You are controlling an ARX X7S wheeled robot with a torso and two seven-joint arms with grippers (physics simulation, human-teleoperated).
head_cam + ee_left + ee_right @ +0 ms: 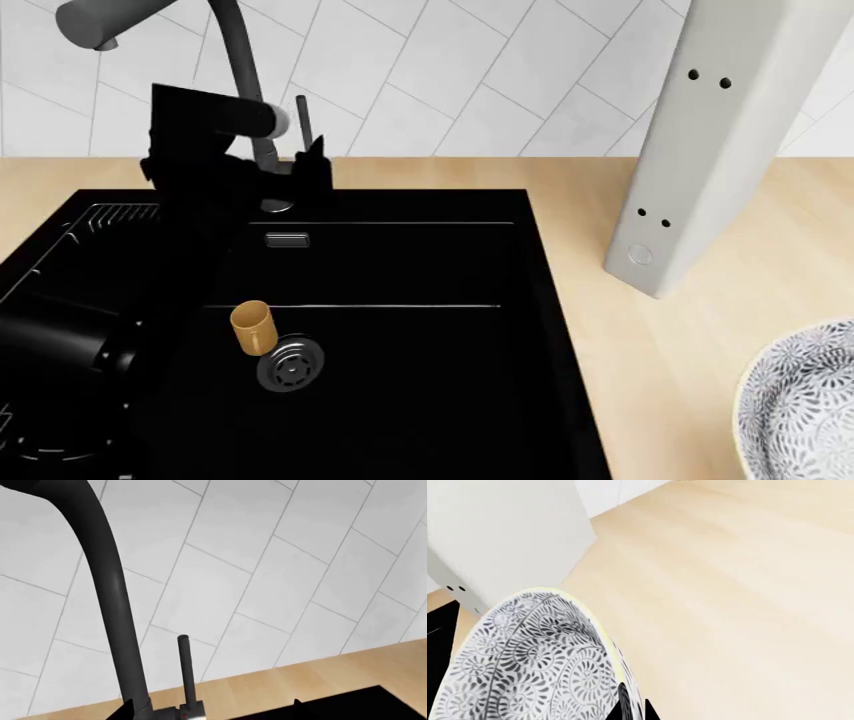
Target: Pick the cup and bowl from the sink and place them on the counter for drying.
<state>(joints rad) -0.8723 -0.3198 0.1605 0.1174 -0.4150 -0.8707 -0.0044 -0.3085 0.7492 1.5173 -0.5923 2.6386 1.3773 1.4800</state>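
- We see the cup upright in the sink, touching the drain at its 10 o'clock.
- Our right jaws pinch the bowl rim above the surface.
- Left jaws: open.

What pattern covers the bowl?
Dense grey floral swirls on white, on the bowl; clearest in the right wrist view.

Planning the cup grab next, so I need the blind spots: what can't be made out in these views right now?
- Left claw: head view shows only a black mass against the black sink; the left wrist view shows two dark fingertips wide apart, so it is open.
- Right claw: only dark tips at the right wrist view's bottom edge, by the bowl; grip unclear.
- Bowl: cut off by the frame edge in the head view.
- Cup: contents too small to judge.
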